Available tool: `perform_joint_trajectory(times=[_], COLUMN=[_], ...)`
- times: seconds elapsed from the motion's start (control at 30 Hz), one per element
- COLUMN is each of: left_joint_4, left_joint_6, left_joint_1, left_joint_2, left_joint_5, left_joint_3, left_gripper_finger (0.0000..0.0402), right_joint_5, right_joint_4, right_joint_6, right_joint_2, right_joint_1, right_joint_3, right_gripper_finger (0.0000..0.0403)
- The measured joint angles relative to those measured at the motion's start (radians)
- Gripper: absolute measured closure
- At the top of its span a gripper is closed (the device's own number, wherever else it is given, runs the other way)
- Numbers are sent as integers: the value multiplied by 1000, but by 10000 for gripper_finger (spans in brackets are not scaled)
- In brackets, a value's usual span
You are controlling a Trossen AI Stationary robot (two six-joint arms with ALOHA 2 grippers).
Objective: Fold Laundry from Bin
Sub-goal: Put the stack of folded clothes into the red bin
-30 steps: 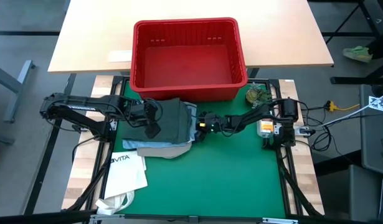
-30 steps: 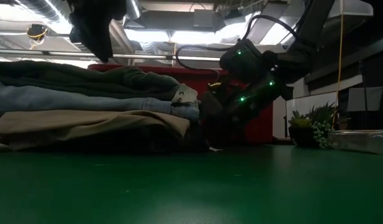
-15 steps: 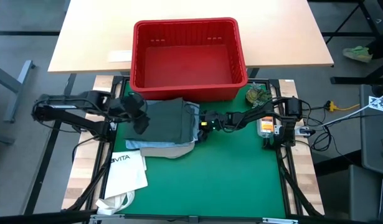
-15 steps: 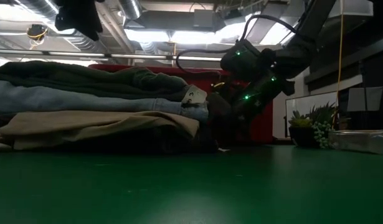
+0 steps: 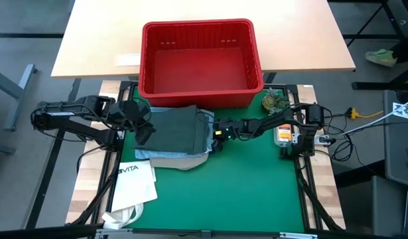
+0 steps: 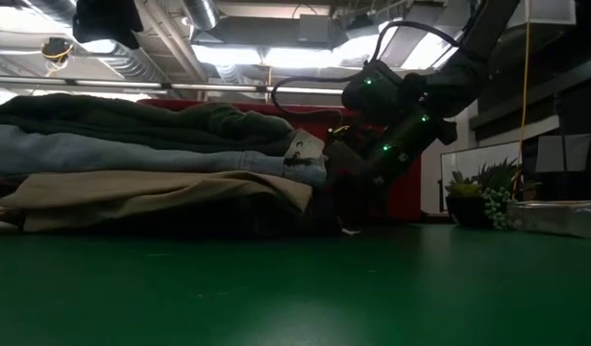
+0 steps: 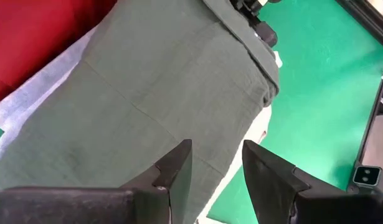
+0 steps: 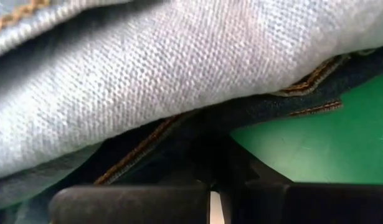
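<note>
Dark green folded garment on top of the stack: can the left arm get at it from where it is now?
Probably yes. The left gripper hangs open just above the dark green folded garment at its left edge, with nothing between them. The right gripper is shut low at the stack's opposite side, out of the way.

The near half of the green mat (image 5: 243, 192) lies bare — a broad open lane. The folded stack of garments (image 5: 177, 133) fills its far-left part, hard against the red bin (image 5: 201, 56); the white VITA tote bag (image 5: 134, 182) blocks the near-left corner.

Coarse woven denim jeans (image 8: 179, 68), matt green cloth (image 7: 147, 106), red slotted plastic bin (image 5: 201, 89).
</note>
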Motion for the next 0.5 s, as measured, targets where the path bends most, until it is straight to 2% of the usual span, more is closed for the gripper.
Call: perform_joint_trajectory(times=[0.3,0.5], left_joint_4=[0,0], left_joint_6=[2,2], left_joint_1=[0,0], left_joint_2=[1,1], left_joint_5=[-19,-20], left_joint_3=[0,0], left_gripper_finger=[266,266], right_joint_5=[-29,18], right_joint_4=[-112,-315], right_joint_6=[-5,-42], right_joint_2=[-153,-209], right_joint_1=[4,18], right_joint_3=[-7,-5], right_gripper_finger=[399,400])
